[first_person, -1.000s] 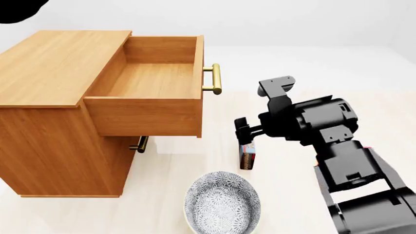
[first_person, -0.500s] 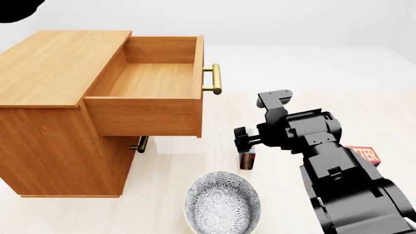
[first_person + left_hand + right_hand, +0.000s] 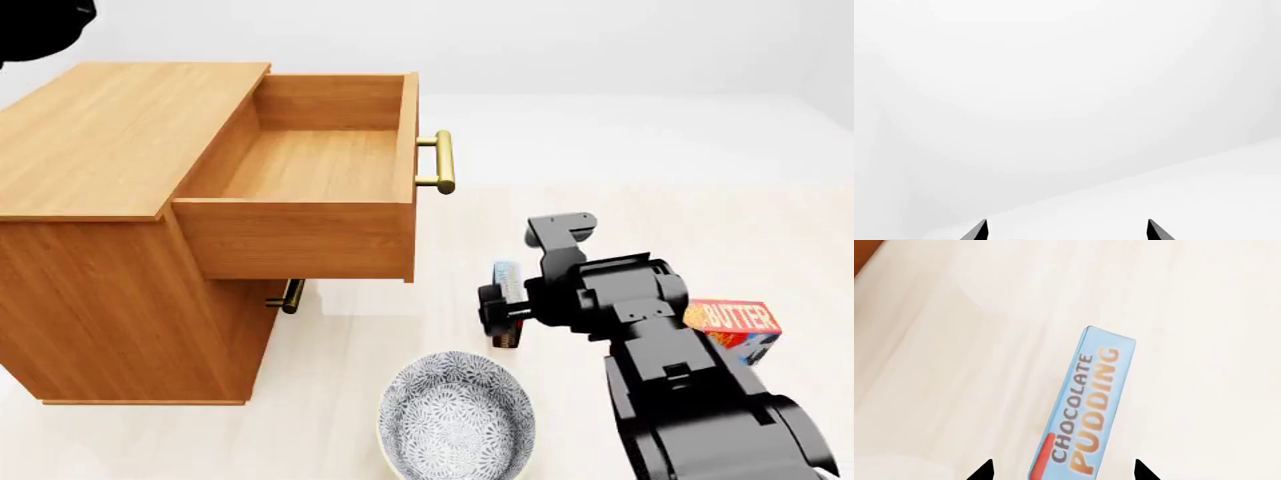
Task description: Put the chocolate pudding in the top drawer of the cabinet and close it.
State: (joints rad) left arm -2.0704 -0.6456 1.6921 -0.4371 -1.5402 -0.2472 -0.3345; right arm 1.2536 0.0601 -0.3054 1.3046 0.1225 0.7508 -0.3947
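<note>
- Showing only blank white surroundings, the left wrist view has the left gripper (image 3: 1066, 231) with its two tips spread apart, holding nothing.
- Head view: the right gripper (image 3: 499, 312) is at the chocolate pudding (image 3: 506, 275), beside the cabinet (image 3: 100, 200) with its top drawer (image 3: 314, 232) pulled out; a patterned bowl (image 3: 457, 420) sits nearer.
- Right wrist view: the pudding's blue edge lies between parted tips; whether they grip it, I cannot tell.

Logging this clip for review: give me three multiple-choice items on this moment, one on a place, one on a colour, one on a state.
1. Where is the bowl?
A. On the floor in front of the cabinet
B. Inside the top drawer
C. On top of the cabinet

2. What colour is the pudding box's lettered narrow edge?
A. Green
B. Light blue
C. Black

3. What state is the top drawer in?
A. Shut
B. Pulled out and empty
C. Pulled out with a box inside

Answers: 1 A, the head view shows it on the pale floor below the drawer; 2 B, the right wrist view shows it; 3 B, only bare wood shows inside.
</note>
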